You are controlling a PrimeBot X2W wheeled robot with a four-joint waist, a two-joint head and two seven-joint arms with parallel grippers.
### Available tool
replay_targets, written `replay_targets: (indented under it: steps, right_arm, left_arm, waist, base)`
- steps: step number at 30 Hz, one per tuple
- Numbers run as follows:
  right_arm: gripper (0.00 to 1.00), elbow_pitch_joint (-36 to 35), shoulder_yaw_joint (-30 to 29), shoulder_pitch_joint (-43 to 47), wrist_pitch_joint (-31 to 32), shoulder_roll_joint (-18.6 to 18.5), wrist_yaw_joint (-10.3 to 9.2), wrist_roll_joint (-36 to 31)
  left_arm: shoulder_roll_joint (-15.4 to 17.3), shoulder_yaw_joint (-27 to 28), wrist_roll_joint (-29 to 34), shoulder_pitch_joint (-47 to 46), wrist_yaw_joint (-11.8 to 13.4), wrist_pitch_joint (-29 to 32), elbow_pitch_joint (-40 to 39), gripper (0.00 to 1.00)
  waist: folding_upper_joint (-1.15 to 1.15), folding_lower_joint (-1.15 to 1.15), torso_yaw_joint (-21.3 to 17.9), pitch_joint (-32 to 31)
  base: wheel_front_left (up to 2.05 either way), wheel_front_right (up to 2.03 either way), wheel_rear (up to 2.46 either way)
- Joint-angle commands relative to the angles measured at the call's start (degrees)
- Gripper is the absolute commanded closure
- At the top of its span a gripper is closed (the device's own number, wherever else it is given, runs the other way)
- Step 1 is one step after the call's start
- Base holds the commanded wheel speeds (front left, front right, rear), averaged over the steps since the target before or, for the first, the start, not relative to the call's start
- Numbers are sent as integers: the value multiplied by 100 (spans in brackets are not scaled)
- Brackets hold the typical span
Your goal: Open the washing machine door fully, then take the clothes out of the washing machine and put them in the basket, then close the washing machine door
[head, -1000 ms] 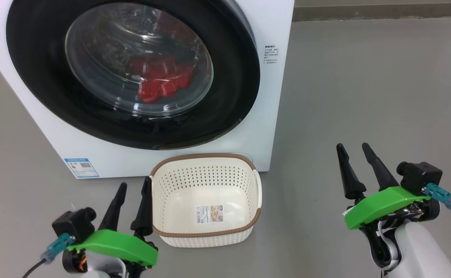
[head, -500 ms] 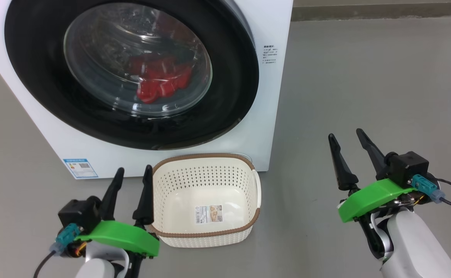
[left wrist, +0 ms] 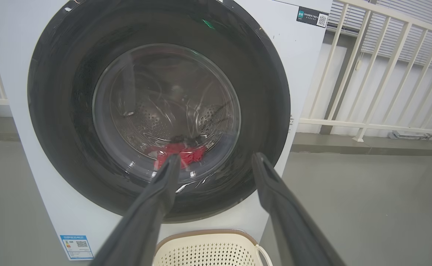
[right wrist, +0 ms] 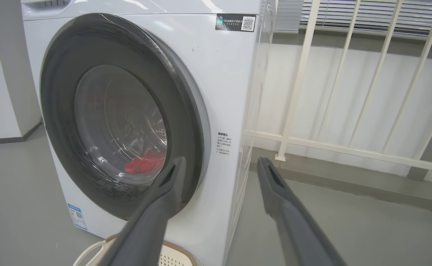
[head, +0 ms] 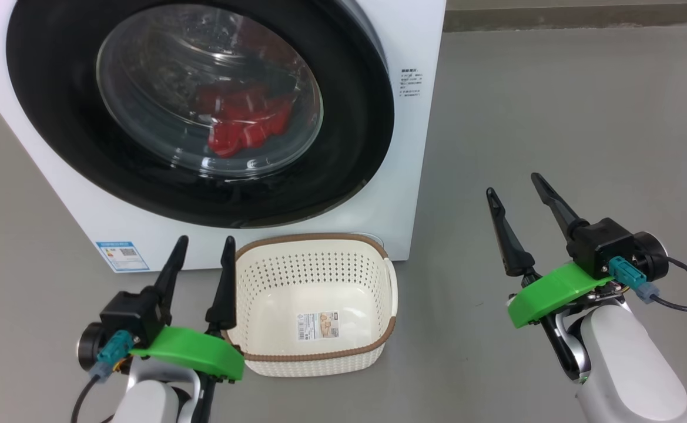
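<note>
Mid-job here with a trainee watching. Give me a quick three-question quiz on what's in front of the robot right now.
1. Short answer: which gripper is nearer the basket?
2. True or false: the door is open.
3. The clothes are: A in the basket; B inside the machine, behind the door; C held by a gripper.
Key: 1 the left gripper; 2 false; 3 B.
</note>
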Motion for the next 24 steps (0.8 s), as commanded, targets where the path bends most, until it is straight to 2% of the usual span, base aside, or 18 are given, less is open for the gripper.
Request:
replay_targets:
  steps: [1, 21, 24]
  right_arm:
    - [0, -165, 140, -222, -52, 6, 35, -73]
    - [0, -69, 71, -259, -52, 6, 35, -33]
    - [0, -86, 10, -292, -52, 6, 35, -58]
  left_arm:
    - [123, 164, 60, -218, 22, -69, -111, 0]
    - [122, 194, 39, -174, 63, -69, -213, 0]
    - [122, 148, 20, -197, 1, -69, -255, 0]
  waist:
    - [0, 0, 0, -9]
    - [0, 0, 32, 51]
    - [0, 0, 77, 128]
  base:
    - [0, 0, 0]
    - [0, 0, 0]
    - [0, 0, 0]
